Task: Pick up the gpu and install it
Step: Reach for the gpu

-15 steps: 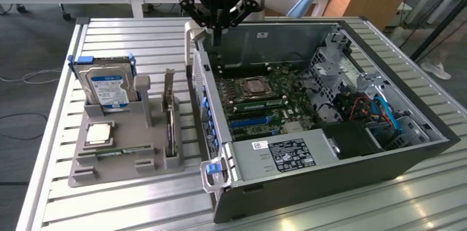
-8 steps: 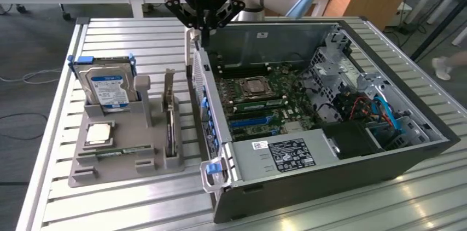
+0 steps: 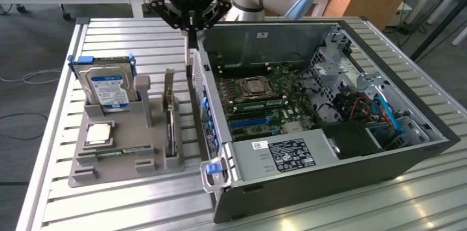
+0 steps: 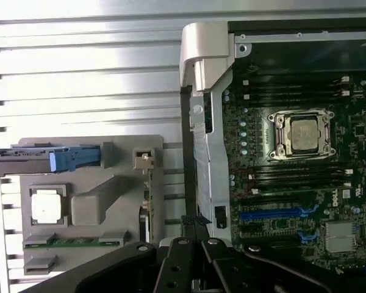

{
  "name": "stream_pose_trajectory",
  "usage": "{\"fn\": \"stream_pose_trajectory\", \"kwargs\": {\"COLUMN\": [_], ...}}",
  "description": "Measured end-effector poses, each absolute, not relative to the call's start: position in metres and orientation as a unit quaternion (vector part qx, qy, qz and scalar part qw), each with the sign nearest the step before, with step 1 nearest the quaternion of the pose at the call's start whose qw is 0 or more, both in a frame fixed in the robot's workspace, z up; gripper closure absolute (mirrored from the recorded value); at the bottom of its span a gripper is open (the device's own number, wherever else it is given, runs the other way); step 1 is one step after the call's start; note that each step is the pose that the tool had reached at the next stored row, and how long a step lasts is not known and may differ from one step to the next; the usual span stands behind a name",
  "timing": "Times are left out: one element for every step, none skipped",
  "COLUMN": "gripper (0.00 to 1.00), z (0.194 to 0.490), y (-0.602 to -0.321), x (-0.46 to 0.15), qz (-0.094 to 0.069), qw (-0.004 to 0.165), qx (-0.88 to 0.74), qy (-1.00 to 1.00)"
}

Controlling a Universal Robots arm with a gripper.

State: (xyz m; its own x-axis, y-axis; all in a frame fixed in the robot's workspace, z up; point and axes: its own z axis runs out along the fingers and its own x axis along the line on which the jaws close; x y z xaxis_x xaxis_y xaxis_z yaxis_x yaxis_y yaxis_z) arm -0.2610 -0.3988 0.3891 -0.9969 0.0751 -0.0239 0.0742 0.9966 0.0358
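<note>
The gpu (image 3: 169, 111) is a thin dark card standing on edge in a slot of the grey holder (image 3: 124, 162), to the exterior view's left of the open computer case (image 3: 336, 182). In the wrist view the gpu (image 4: 147, 198) shows edge-on beside the case's rear wall. My gripper (image 3: 190, 44) hangs to the right of the gpu, close to the case's rear wall. Its fingers are shut together and point down, with nothing between them. The wrist view has the shut fingertips (image 4: 194, 224) over the gap between holder and case.
The holder also carries a silver blue-labelled hard drive (image 3: 108, 86), a CPU (image 3: 98, 132) and a green RAM stick (image 3: 117, 152). Inside the case lie the motherboard (image 3: 255, 97) with blue slots (image 3: 255, 122) and a power supply (image 3: 288, 153). Everything rests on a ribbed metal table (image 3: 109, 209).
</note>
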Motion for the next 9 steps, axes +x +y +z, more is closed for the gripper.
{"fn": "stream_pose_trajectory", "kwargs": {"gripper": [0.89,0.89,0.89,0.89,0.89,0.89,0.89,0.89,0.89], "z": [0.389,0.389,0.389,0.389,0.389,0.389,0.388,0.388,0.388], "y": [-0.399,-0.399,-0.399,-0.399,-0.399,-0.399,-0.399,-0.399,-0.399], "x": [-0.264,-0.266,-0.269,-0.272,-0.274,-0.277,-0.279,-0.282,-0.284], "qz": [0.017,0.017,0.016,0.016,0.016,0.015,0.015,0.014,0.014], "qw": [0.013,0.013,0.013,0.013,0.013,0.013,0.013,0.013,0.013], "qx": [0.037,0.037,0.037,0.037,0.037,0.037,0.037,0.037,0.037], "qy": [0.999,0.999,0.999,0.999,0.999,0.999,0.999,0.999,0.999]}}
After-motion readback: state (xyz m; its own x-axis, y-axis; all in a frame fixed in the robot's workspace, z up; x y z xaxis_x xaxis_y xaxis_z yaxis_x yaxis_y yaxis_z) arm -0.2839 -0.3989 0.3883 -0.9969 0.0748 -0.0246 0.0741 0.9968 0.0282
